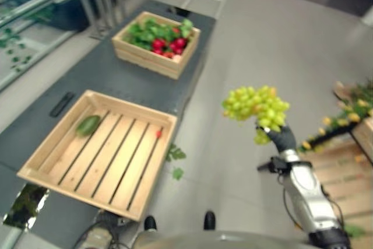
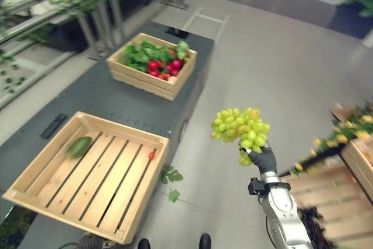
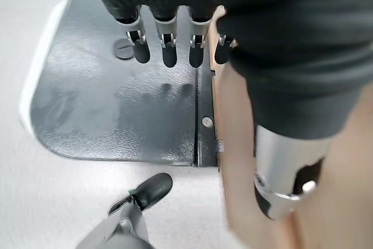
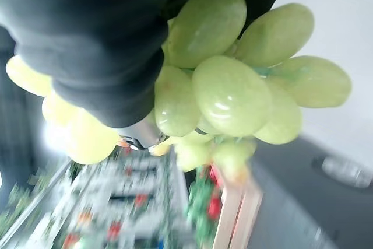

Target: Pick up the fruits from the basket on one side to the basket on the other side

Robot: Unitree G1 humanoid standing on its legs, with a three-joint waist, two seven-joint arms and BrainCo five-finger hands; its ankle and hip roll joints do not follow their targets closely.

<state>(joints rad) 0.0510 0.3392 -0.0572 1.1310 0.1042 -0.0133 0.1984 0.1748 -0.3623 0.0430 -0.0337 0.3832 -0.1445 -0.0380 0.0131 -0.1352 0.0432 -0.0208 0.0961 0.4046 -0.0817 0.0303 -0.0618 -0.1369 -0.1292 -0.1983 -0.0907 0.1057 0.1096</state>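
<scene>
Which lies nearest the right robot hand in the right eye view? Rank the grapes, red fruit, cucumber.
1. Grapes, held in the right robot hand.
2. Red fruit, at near crate's right rim.
3. Cucumber, crate's far left.

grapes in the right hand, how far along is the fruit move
Partly done. The near crate already holds a green fruit and a small red one. In hand: the right hand grips a bunch of green grapes in the air over the floor, beside the table, not yet over either crate. Left: the grapes need setting down, and the far crate holds more red fruit among greens.
</scene>
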